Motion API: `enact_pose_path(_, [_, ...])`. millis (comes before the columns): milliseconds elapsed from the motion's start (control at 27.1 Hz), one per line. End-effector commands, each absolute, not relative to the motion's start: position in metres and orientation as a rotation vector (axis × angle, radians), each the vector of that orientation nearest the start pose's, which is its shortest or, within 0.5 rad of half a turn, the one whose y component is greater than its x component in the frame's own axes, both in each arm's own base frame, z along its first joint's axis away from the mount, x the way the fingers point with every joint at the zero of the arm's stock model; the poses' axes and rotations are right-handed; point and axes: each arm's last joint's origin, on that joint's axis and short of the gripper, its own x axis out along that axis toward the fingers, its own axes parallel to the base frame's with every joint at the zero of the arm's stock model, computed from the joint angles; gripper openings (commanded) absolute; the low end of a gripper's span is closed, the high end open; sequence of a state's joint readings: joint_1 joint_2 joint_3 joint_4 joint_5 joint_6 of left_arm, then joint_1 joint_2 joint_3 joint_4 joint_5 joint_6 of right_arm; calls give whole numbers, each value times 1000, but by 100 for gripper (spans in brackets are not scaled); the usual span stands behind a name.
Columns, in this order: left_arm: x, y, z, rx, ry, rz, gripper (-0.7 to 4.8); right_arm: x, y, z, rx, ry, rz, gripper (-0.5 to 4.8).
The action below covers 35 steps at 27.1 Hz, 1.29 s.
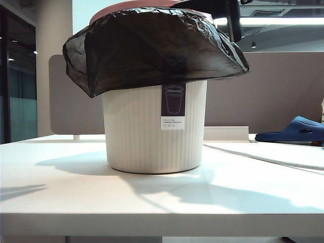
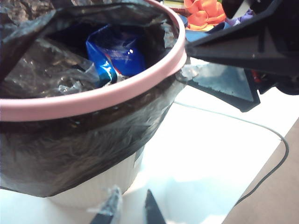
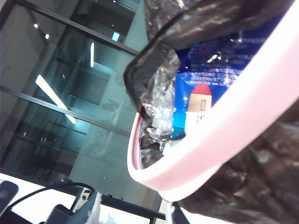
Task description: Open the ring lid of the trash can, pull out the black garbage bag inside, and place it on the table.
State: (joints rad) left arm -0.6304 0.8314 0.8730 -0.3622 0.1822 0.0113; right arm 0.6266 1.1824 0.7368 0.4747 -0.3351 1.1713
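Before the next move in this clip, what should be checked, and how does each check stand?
1. Ring lid lifted off the trash can: not ok, it sits on the rim.
2. Right claw gripping the ring lid: cannot tell; it is at the rim's edge.
3. Left claw free: ok, nearly closed and empty, low beside the can.
4. Black garbage bag reachable: ok, draped over the rim under the lid.
5. Room on the table for the bag: ok, bare surface in front of the can.
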Motion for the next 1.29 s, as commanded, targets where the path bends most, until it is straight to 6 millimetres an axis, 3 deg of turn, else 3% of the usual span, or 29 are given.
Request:
enact_pose_path(37, [138, -108, 340, 101, 309, -816, 67, 206, 161, 305, 1093, 498, 884, 181])
enact_pose_path(406, [152, -120, 331, 286, 259, -916, 66, 207, 159, 313, 1120, 405, 911, 181])
enact_pose_path(554, [159, -125, 334, 390, 146, -917, -6, 206, 159, 319, 1147, 358, 927, 181])
enact_pose_path(886, [181, -141, 338, 521, -80, -896, -6, 209, 160, 344, 1130, 309, 953, 181])
enact_pose_path(1107, [205, -155, 328, 578, -128, -802, -6, 212, 163, 338, 1125, 346, 932, 181])
enact_pose_path(1218, [202, -150, 330, 609, -92, -713, -6, 212, 162, 341, 1110, 352, 977, 181])
enact_pose_path(1292, [192, -141, 347, 571, -141, -672, -6, 213, 150, 348, 1100, 326, 994, 181])
